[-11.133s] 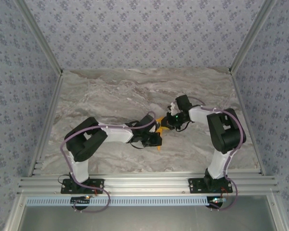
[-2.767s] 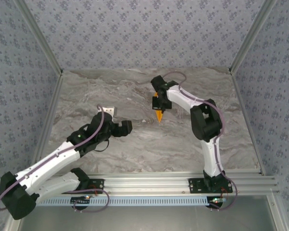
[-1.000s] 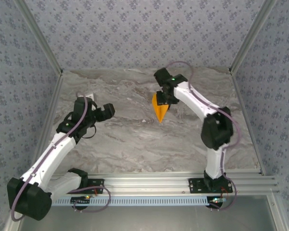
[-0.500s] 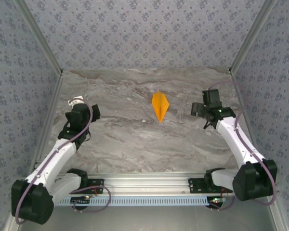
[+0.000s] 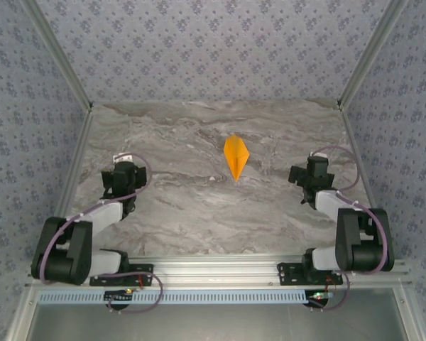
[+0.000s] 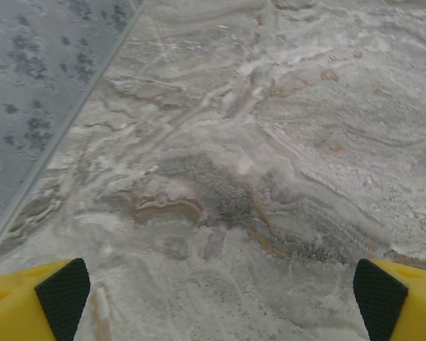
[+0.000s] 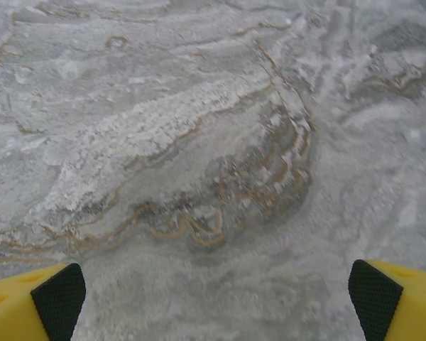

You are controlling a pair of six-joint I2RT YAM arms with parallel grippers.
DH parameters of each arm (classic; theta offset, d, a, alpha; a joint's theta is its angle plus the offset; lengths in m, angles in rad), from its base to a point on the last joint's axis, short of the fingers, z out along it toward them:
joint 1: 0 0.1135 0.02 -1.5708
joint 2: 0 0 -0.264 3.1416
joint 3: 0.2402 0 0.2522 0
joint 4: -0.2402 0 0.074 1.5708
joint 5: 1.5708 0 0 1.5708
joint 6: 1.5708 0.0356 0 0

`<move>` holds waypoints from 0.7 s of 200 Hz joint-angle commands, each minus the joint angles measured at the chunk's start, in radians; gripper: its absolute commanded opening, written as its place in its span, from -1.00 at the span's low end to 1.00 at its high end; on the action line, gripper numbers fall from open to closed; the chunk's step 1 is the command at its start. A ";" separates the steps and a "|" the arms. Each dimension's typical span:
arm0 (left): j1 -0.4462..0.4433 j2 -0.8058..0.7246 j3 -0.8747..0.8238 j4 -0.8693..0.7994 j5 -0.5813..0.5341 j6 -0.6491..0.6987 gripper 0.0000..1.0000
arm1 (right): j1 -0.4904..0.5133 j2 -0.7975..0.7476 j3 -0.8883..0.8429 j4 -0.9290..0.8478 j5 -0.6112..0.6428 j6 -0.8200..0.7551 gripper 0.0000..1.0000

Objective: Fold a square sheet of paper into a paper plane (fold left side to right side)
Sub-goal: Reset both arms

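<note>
From above, you see the paper plane (image 5: 236,157) lying flat mid-way across the table (image 5: 184,206), well apart from the left gripper (image 5: 121,168) and the right gripper (image 5: 307,170). In your left wrist view, the jaws stand wide and empty over bare marble. The right wrist view matches: wide and empty.

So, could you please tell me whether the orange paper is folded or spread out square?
Folded: the paper plane lies on the table as a narrow kite-shaped dart, its sharp tip toward the near edge.

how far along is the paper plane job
Done: the paper plane lies folded into a pointed dart on the table. In hand: nothing, the left gripper and right gripper are both open and apart from it. Left: no fold looks unfinished from above.
</note>
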 commanded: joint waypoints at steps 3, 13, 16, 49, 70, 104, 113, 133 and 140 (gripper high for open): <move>0.029 0.044 -0.024 0.270 0.122 0.067 0.96 | -0.008 0.034 -0.017 0.289 -0.041 -0.098 1.00; 0.043 0.055 -0.033 0.313 0.146 0.088 0.97 | -0.022 0.059 -0.030 0.344 -0.080 -0.080 1.00; 0.047 0.059 -0.039 0.327 0.156 0.089 0.96 | -0.026 0.071 -0.042 0.380 -0.093 -0.081 1.00; 0.164 0.213 -0.117 0.609 0.256 -0.002 0.96 | -0.016 0.115 -0.070 0.468 -0.158 -0.121 1.00; 0.195 0.219 -0.037 0.466 0.336 -0.013 0.96 | -0.040 0.117 -0.067 0.465 -0.213 -0.113 1.00; 0.194 0.225 -0.015 0.427 0.365 0.004 0.96 | -0.035 0.141 -0.098 0.536 -0.263 -0.137 1.00; 0.195 0.222 -0.013 0.417 0.365 0.004 0.97 | -0.041 0.152 -0.123 0.591 -0.274 -0.132 1.00; 0.195 0.222 -0.012 0.421 0.366 0.004 0.96 | -0.047 0.144 -0.113 0.560 -0.278 -0.130 1.00; 0.195 0.222 -0.013 0.422 0.366 0.004 0.96 | -0.047 0.149 -0.115 0.572 -0.278 -0.128 1.00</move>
